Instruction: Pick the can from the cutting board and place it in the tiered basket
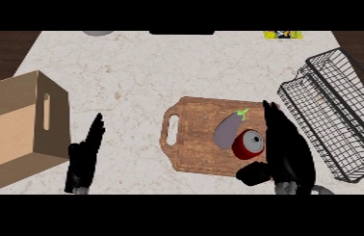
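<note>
A red can (248, 144) with a silver top stands upright on the wooden cutting board (195, 134), near the board's right side. A grey-purple eggplant (229, 129) lies just left of the can, touching it. My right hand (286, 150) is right beside the can on its right, fingers straight and pointing away, thumb low at the board's near edge; it is open and does not enclose the can. The black wire tiered basket (328, 110) stands at the right edge of the counter. My left hand (85, 155) rests open at the lower left, far from the board.
A cardboard box (28, 124) stands at the left edge, next to my left hand. A yellow item (284, 34) and a grey object (98, 32) lie at the counter's far edge. The marble counter (142, 71) stretches between box and board.
</note>
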Available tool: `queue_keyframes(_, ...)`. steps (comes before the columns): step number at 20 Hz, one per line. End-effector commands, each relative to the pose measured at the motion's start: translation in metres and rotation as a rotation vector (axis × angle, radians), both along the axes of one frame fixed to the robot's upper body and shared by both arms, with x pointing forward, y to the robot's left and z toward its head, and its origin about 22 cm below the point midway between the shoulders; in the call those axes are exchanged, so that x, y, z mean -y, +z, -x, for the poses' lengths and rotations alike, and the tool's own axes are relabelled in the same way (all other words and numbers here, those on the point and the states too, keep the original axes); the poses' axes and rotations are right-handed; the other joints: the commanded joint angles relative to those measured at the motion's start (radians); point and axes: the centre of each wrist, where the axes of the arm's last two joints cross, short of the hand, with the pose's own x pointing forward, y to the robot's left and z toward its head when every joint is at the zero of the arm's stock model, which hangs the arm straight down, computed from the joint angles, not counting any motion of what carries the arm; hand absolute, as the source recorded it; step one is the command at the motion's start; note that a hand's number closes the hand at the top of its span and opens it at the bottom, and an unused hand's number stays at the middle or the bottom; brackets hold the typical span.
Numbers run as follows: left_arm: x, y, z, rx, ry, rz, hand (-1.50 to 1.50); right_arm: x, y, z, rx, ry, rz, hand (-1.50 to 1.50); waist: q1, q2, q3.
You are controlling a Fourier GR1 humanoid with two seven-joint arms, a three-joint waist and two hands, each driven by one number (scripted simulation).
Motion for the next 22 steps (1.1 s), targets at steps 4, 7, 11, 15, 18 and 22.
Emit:
queue_keyframes(4, -0.006, -0.009, 0.007, -0.011, 0.014, -0.014, 0.00, -0.027, -0.011, -0.010, -0.258, -0.147, 0.109, -1.50, -0.007, -0.002, -0.002)
queue_keyframes(7, -0.004, -0.015, 0.018, -0.008, 0.015, -0.015, 0.00, -0.025, -0.005, -0.021, -0.272, -0.168, 0.080, -1.50, -0.003, -0.001, -0.001)
queue_keyframes(11, 0.006, 0.001, 0.005, -0.006, 0.000, 0.008, 0.00, -0.020, -0.011, -0.029, -0.308, -0.178, 0.097, -1.50, -0.003, -0.001, 0.001)
queue_keyframes(15, -0.001, 0.006, 0.008, 0.002, 0.007, 0.006, 0.00, -0.030, -0.017, -0.020, -0.330, -0.170, 0.094, -1.50, -0.007, -0.003, 0.001)
queue_keyframes(18, -0.006, 0.006, 0.001, -0.003, 0.021, -0.012, 0.00, -0.028, -0.034, -0.038, -0.345, -0.177, 0.087, -1.50, -0.004, 0.001, 0.001)
queue_keyframes(22, -0.008, -0.009, 0.006, -0.002, 0.008, 0.006, 0.00, -0.013, -0.031, -0.038, -0.387, -0.197, 0.051, -1.50, -0.013, 0.000, 0.001)
